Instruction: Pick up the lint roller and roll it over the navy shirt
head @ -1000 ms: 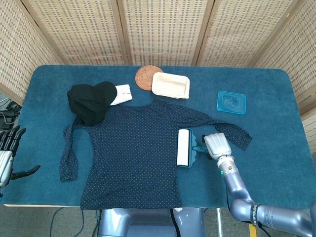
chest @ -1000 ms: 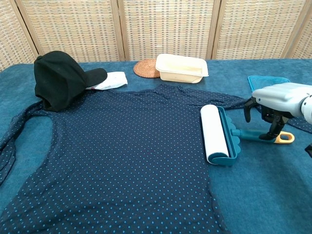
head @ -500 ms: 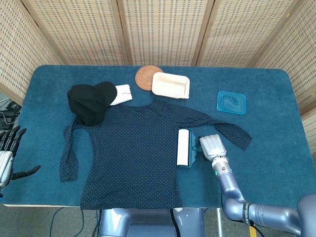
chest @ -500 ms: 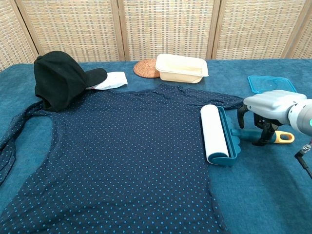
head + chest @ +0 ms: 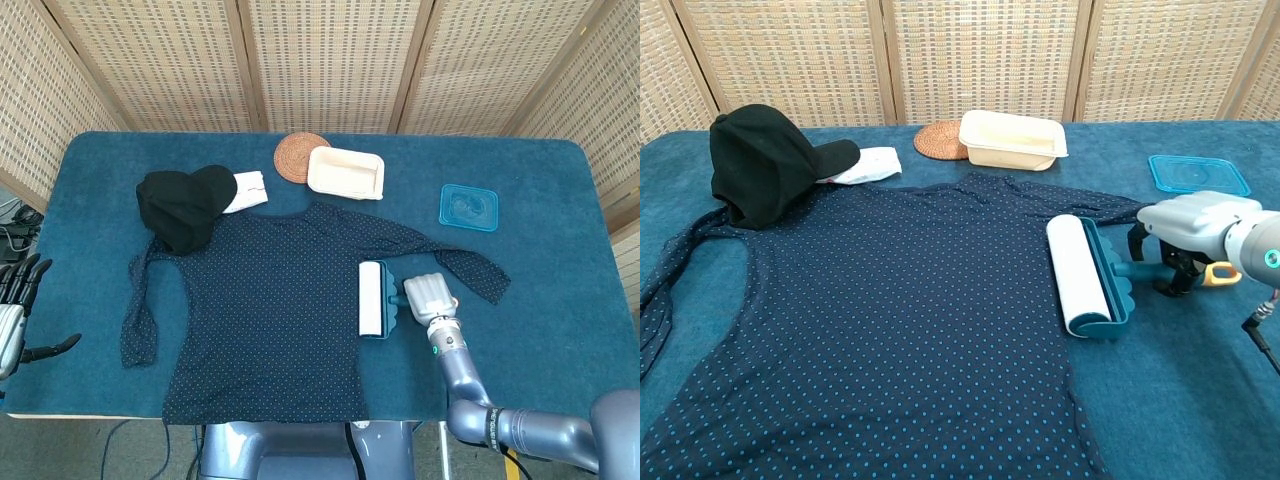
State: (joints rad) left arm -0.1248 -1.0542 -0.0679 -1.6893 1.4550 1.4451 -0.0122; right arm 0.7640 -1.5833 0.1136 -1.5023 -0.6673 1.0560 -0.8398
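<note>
- 1 lint roller [image 5: 1081, 276]: lies just right of the navy shirt [image 5: 270, 310], white roll on the blue surface, teal handle w/ orange tip pointing to the robot's right.
- 1 navy shirt: spread flat on the blue surface [image 5: 560, 290], dotted, sleeves out to both sides.
- R hand [image 5: 1188, 228]: over the roller handle, fingers [image 5: 1168, 275] curled down around it; chest view shows them touching the handle on both sides. Roller rests on the surface beside the shirt, not lifted.
- L hand [image 5: 15, 310]: at far left edge of head view, off the surface; fingers spread, holding nothing.
- 1 black cap [image 5: 185, 205]: on the shirt's upper left shoulder.
- 1 white folded cloth [image 5: 246, 190]: just beside the cap.
- 1 round woven coaster [image 5: 297, 154], touching 1 cream tray [image 5: 346, 172].
- 1 blue lid [image 5: 468, 207]: well apart, behind the right shirt sleeve.
</note>
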